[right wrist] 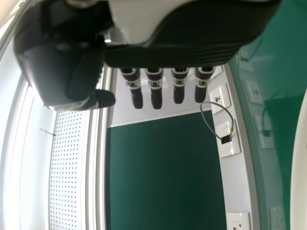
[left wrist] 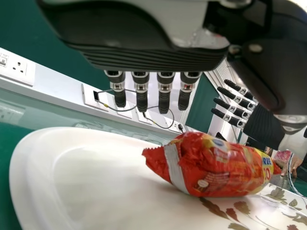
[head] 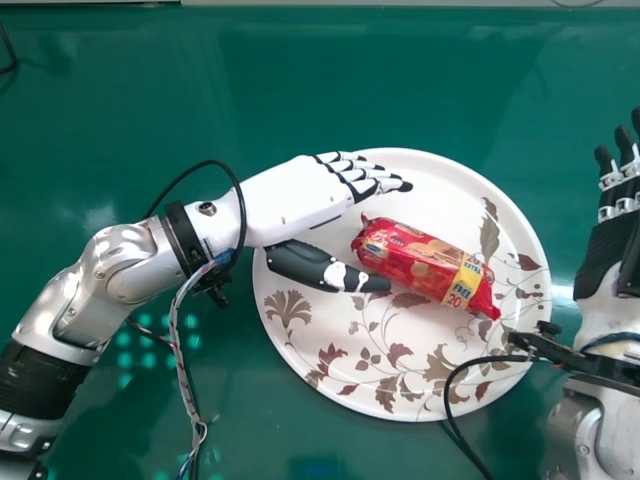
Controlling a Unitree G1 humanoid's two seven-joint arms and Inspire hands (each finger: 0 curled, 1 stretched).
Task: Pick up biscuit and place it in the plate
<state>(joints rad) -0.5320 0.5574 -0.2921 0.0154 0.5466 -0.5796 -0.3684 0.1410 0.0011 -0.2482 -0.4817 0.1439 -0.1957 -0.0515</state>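
The biscuit packet (head: 425, 265) lies on its side on the round white plate (head: 440, 185), well inside the rim. In the head view it slants from near the left hand's thumb (head: 305, 267) down toward the plate's right side. The brown-and-red leaf pattern shows around it, mostly on the near half.

The plate rests on the green table (head: 400, 70). Between the packet and the far rim there is a broad stretch of white surface; the packet's right end sits nearer the rim. A black cable (head: 470, 363) crosses the near right edge of the plate.

The left hand (head: 295, 195) reaches in over the plate's left side, spread wide, its fingers straight and the thumb set well apart from them. It grips nothing. Whether the thumb touches the wrapper, I cannot tell. The right hand (head: 612, 240) is just right of the plate, fingers extended and pointing away from the robot, also holding nothing.
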